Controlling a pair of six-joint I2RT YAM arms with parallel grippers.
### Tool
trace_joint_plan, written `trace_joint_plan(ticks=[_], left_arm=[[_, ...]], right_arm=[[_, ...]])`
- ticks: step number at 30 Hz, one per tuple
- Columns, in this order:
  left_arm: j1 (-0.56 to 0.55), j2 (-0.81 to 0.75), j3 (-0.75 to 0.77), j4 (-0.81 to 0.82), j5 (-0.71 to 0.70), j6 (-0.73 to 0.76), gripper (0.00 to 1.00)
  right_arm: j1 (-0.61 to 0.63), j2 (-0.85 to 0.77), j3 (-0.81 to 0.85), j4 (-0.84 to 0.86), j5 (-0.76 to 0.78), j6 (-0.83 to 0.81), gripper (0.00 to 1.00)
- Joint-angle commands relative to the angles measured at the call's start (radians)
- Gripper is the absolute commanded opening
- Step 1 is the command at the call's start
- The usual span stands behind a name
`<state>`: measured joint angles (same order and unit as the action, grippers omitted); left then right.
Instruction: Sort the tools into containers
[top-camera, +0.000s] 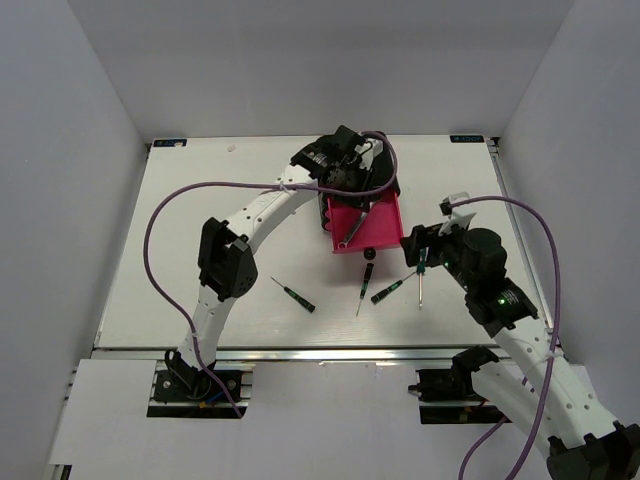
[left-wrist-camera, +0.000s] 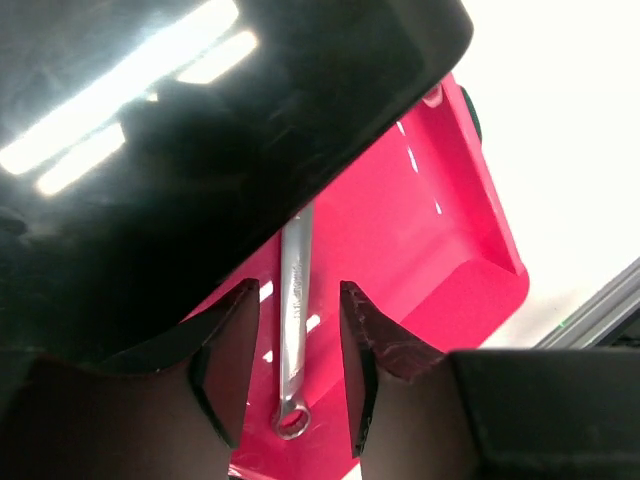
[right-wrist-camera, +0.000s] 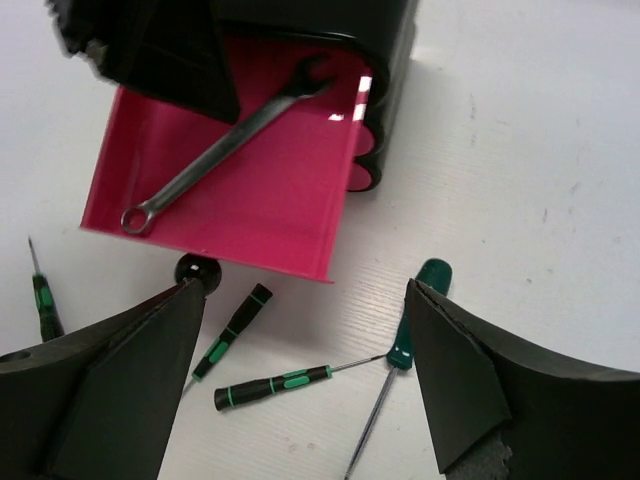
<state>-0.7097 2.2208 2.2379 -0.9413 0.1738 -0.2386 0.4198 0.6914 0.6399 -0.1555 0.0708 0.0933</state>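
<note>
The top pink drawer (top-camera: 380, 222) is pulled out of the black box (top-camera: 345, 165). A silver wrench (right-wrist-camera: 225, 145) lies flat in it and also shows in the left wrist view (left-wrist-camera: 293, 310). My left gripper (left-wrist-camera: 297, 290) is open above the drawer, its fingers on either side of the wrench without touching it. My right gripper (right-wrist-camera: 303, 290) is open and empty above the table in front of the drawer. Below it lie two thin black-and-green screwdrivers (right-wrist-camera: 272, 385) (right-wrist-camera: 232, 330) and a larger green-handled screwdriver (right-wrist-camera: 418, 300).
The drawer's black knob (right-wrist-camera: 197, 270) points toward the near edge. Another thin screwdriver (top-camera: 295, 295) lies apart to the left. A purple cable (top-camera: 200, 190) loops over the left arm. White walls close in the table's sides and back.
</note>
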Motion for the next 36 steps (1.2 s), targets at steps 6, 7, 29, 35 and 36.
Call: trace_joint_plan(ticks=[6,7,29,35,36], left_arm=[[0.004,-0.171,-0.007,0.039,0.050,-0.028,0.03],[0.003,-0.212,-0.020,0.047,0.040,-0.040,0.00],[0.148,-0.938,-1.001,0.389,-0.255,-0.294,0.81],[0.150,-0.972,-1.064,0.423,-0.260,-0.304,0.83],[0.150,-0.974,-1.072,0.424,-0.261,-0.309,0.83]], right_arm=[[-0.001,-0.040,-0.045,0.027,-0.494,-0.432,0.55],[-0.001,-0.032,-0.045,0.017,-0.509,-0.516,0.18],[-0.003,0.675,0.237,0.048,-0.392,-0.965,0.03],[-0.001,0.712,0.314,0.131,-0.344,-0.885,0.07],[-0.001,0.711,0.331,0.131,-0.356,-0.876,0.07]])
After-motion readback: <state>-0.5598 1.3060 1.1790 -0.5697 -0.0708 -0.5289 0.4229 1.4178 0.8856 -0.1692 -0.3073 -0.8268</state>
